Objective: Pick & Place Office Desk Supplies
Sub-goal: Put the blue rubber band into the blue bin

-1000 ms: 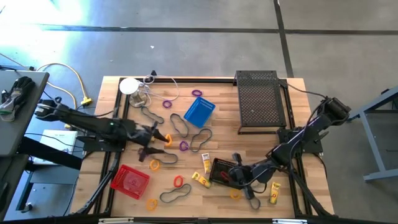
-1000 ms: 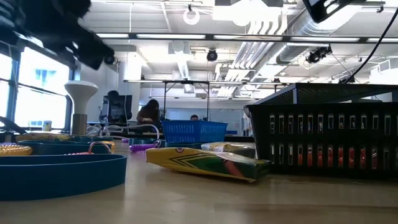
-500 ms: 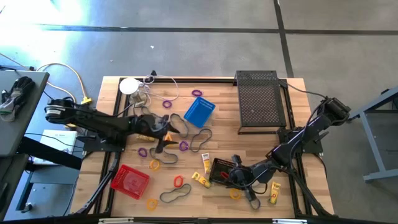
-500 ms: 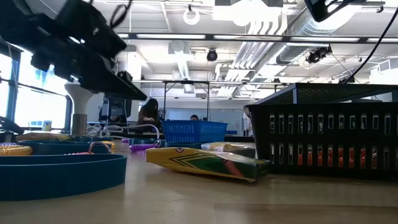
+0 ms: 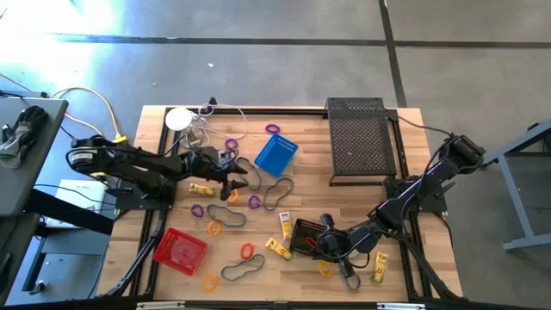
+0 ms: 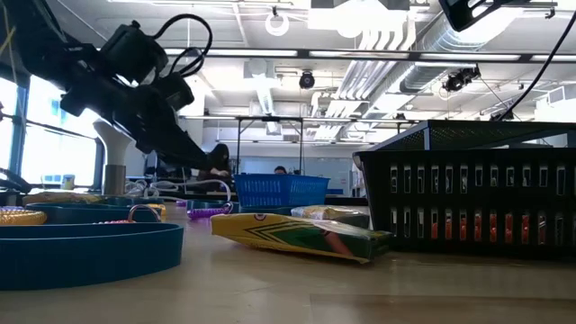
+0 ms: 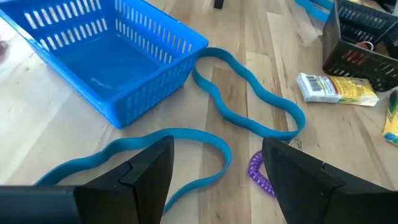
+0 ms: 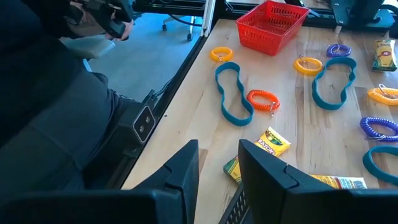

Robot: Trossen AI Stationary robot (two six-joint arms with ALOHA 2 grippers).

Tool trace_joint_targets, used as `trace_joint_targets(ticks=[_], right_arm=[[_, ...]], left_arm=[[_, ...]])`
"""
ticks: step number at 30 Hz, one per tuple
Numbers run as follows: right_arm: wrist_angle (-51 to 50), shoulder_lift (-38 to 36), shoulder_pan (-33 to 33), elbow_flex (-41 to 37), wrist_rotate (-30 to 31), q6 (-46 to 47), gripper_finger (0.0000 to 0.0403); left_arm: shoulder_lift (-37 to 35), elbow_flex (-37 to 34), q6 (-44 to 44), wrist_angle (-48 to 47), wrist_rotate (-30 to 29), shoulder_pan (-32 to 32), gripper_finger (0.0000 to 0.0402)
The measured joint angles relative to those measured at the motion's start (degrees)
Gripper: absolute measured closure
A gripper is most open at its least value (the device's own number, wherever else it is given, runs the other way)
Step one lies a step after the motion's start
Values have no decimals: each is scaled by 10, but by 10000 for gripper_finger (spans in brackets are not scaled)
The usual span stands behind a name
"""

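Note:
Band loops, small purple, orange and red rings and yellow packs lie scattered on the wooden table. My left gripper (image 5: 244,176) hangs open just above one band loop (image 7: 186,140), beside the blue basket (image 5: 275,155). A purple ring (image 7: 256,174) lies by one of its fingers, and a second loop (image 7: 249,102) lies beyond it. My right gripper (image 5: 331,245) hovers over the small black basket (image 5: 303,232) near the front edge. Its fingers (image 8: 217,171) stand a little apart with nothing between them. A red basket (image 5: 179,251) sits at the near left.
A large black mesh tray (image 5: 362,138) lies at the far right. A white disc with cables (image 5: 178,118) sits at the far left. Yellow packs (image 5: 284,224), (image 5: 380,267) and an orange ring (image 5: 325,268) lie around the black basket.
My left gripper has swung toward the table's right and far side and sunk toward the band loop beside the blue basket, staying open. My right arm has kept still.

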Motion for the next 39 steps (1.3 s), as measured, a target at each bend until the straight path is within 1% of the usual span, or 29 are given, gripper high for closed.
trace_joint_targets(ticks=[5,11,15,20,23,27,30,33,39], right_arm=[[0,0,0,0,0,0,302],[0,0,0,0,0,-1,302],[0,0,0,0,0,-1,302],[0,0,0,0,0,-1,302],[0,0,0,0,0,-1,302],[0,0,0,0,0,-1,302],[0,0,0,0,0,-1,302],[0,0,0,0,0,-5,302],[0,0,-1,0,0,-5,302]], left_arm=[[0,0,1,8,1,-6,163],[0,0,51,7,0,-6,163],[0,0,91,-20,0,-12,163],[0,0,93,-26,-3,-14,163],[0,0,98,-35,-25,-14,163],[0,0,117,-75,-65,-14,163],[0,0,111,-85,-85,-14,163],[0,0,95,-80,-90,-14,163],[0,0,92,-81,-91,-14,163]])
